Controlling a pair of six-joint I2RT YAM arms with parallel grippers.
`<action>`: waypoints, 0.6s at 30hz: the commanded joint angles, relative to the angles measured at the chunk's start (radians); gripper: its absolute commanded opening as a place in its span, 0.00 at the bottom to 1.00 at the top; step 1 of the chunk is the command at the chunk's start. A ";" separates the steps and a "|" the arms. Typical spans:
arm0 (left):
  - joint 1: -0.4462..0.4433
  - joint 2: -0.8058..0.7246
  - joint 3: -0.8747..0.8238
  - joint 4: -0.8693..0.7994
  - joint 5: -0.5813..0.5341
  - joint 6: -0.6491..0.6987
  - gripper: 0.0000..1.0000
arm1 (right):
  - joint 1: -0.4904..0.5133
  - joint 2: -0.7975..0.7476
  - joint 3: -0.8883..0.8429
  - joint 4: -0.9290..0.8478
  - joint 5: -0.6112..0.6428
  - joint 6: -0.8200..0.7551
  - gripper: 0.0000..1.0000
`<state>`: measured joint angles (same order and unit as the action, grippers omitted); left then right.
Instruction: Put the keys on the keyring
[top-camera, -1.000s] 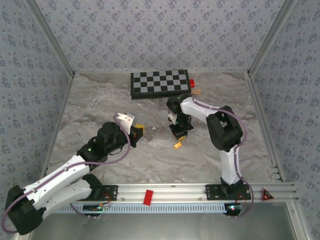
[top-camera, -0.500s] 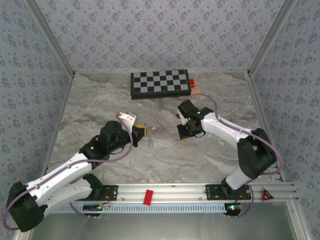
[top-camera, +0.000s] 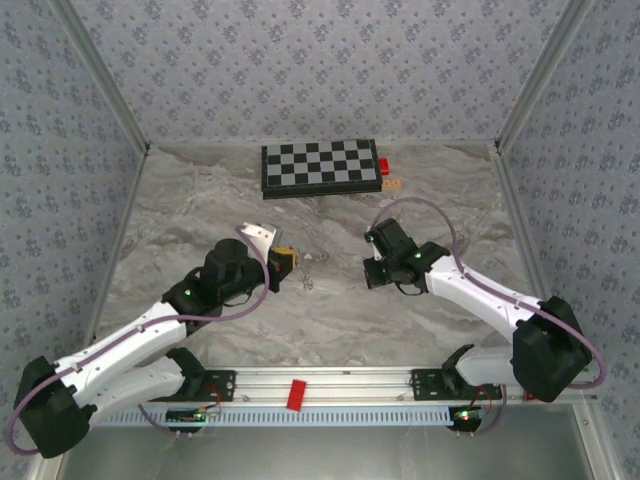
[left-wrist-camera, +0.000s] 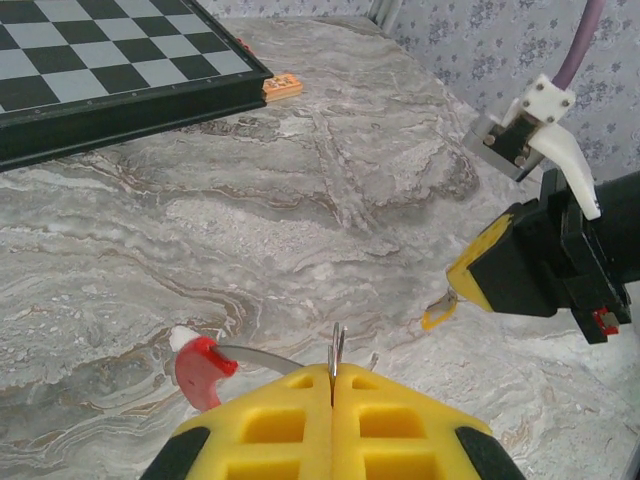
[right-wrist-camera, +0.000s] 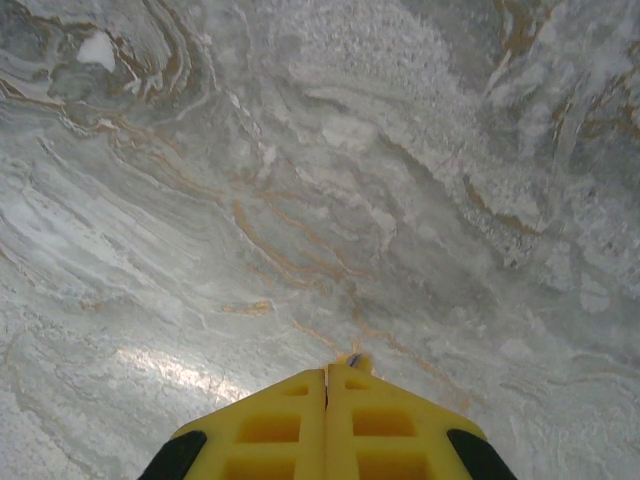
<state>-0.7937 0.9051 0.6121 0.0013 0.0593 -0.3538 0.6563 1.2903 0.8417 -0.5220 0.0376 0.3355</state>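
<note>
Keyring (left-wrist-camera: 205, 365) looks stiff, light, slippery; left gripper (left-wrist-camera: 333, 385) clamps its rim, right gripper (right-wrist-camera: 327, 385) pinches the tiny key (left-wrist-camera: 437, 312).

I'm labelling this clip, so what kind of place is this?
Likely a lab robot test booth: wallpapered panel walls, a marble-look table, the left arm and right arm bolted to an aluminium rail.

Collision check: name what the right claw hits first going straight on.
Probably the bare marble tabletop; the right claw, shut on the key, aims down at it, though depth is unclear.
</note>
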 joint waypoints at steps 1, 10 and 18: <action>-0.014 0.007 0.051 0.019 0.001 -0.011 0.00 | -0.003 0.022 0.011 -0.048 -0.030 0.032 0.00; -0.018 0.003 0.057 -0.002 -0.015 -0.006 0.00 | -0.075 0.192 0.097 -0.064 -0.118 -0.033 0.00; -0.019 0.009 0.061 -0.009 -0.024 -0.002 0.00 | -0.111 0.322 0.147 0.019 -0.106 -0.058 0.00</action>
<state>-0.8055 0.9127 0.6258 -0.0063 0.0479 -0.3534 0.5571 1.5776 0.9573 -0.5316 -0.0635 0.2989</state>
